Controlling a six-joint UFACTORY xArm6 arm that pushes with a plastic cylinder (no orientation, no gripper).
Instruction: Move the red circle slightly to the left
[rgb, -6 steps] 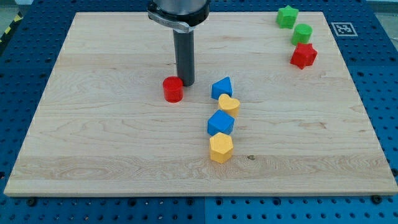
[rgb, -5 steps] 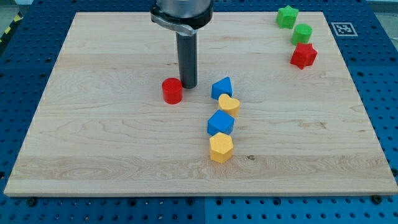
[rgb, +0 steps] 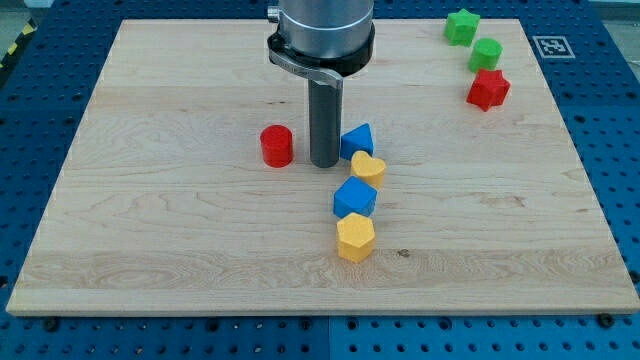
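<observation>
The red circle is a short red cylinder standing on the wooden board, a little left of the middle. My tip is on the board to the right of the red circle, with a small gap between them. The tip stands between the red circle and a blue block, close against the blue block's left side.
Below the blue block a yellow heart, a second blue block and a yellow hexagon run down in a line. At the view's top right stand a green star, a green block and a red star.
My tip has moved right and down, from just above the red circle's right side to a spot between it and the blue block. The red circle has stayed put.
</observation>
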